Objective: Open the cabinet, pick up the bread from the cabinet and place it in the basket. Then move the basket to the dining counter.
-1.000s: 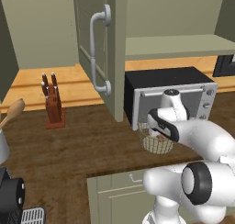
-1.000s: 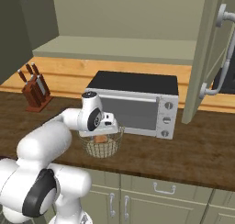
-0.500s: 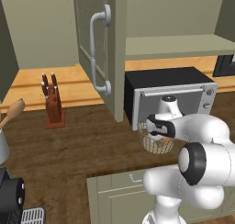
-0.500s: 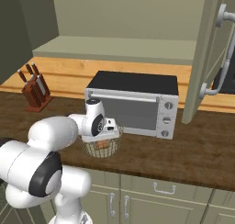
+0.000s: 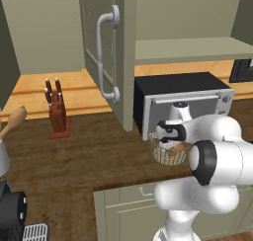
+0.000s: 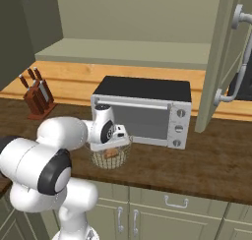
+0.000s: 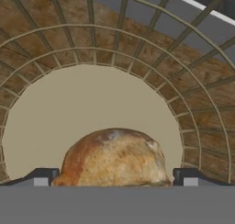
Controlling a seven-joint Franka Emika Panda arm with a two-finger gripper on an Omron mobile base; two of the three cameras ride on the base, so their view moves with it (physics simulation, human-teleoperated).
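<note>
From behind the arm's left side, you see the cabinet door swung open, its long grey handle facing you. The basket sits on the dark wood bench just in front of the microwave, with the bread inside it. The gripper hangs right over the basket, its fingers reaching down into it. To your left, a knife block stands on the bench, well apart from the basket.
</note>
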